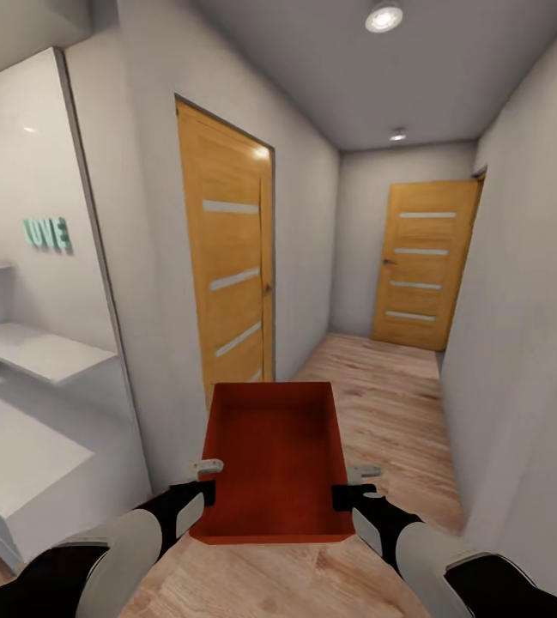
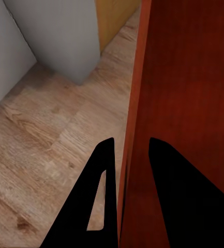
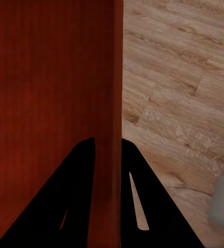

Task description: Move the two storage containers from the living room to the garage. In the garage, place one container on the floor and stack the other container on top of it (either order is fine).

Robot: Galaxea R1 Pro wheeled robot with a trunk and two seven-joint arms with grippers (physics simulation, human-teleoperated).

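Observation:
One orange-red storage container (image 1: 274,459), open-topped and empty, hangs level in front of me above the wood floor of a hallway. My left gripper (image 1: 202,491) is shut on its left wall, and the left wrist view shows that wall (image 2: 135,119) pinched between the two black fingers (image 2: 99,206). On the other side my right gripper (image 1: 347,495) is shut on the right wall (image 3: 117,103), one finger inside the bin and one outside. The garage and its concrete floor are out of view.
A narrow corridor runs ahead with light wood planks (image 1: 398,386). A closed wooden door (image 1: 231,266) is close on the left, another (image 1: 424,262) closes the far end. White shelves (image 1: 29,352) stand at the left, a plain wall (image 1: 518,343) at the right.

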